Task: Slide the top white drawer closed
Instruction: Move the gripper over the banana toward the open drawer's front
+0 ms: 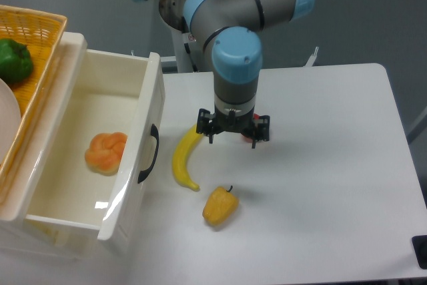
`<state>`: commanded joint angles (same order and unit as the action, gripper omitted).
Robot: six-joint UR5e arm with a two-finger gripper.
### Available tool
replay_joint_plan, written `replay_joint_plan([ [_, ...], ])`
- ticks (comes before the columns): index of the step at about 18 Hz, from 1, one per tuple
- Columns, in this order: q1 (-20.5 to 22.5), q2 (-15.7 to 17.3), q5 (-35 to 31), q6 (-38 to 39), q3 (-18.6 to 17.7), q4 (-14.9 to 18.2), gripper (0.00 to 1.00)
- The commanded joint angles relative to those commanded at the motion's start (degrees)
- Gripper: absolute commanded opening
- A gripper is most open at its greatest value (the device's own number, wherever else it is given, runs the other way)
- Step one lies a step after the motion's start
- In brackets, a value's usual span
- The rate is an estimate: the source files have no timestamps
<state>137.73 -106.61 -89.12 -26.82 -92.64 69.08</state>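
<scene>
The top white drawer [151,98] stands pulled out at the left, its front panel with the curved black handle [148,153] facing the table. An orange fruit [106,152] lies inside it. My gripper [232,133] points down over the table, right of the drawer front and just above the top end of a banana [184,157]. Its fingers are wide open. It touches neither the drawer nor the handle.
A red ball [249,137] peeks out behind the gripper's right side. A yellow pepper [220,205] lies in front of the banana. A woven yellow basket [37,31] with a green pepper [13,60] sits on the cabinet at far left.
</scene>
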Motion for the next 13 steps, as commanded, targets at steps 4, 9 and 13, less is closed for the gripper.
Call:
replay_joint_plan([
  [4,-1.2,-1.1,0.1,3.3,0.5,-0.3,1.00],
  [9,-1.4,-3.0,0.3,5.3,0.5,-0.3,1.00],
  [13,-1.9,-3.9,0.4,5.4,0.6,-0.3,1.00],
])
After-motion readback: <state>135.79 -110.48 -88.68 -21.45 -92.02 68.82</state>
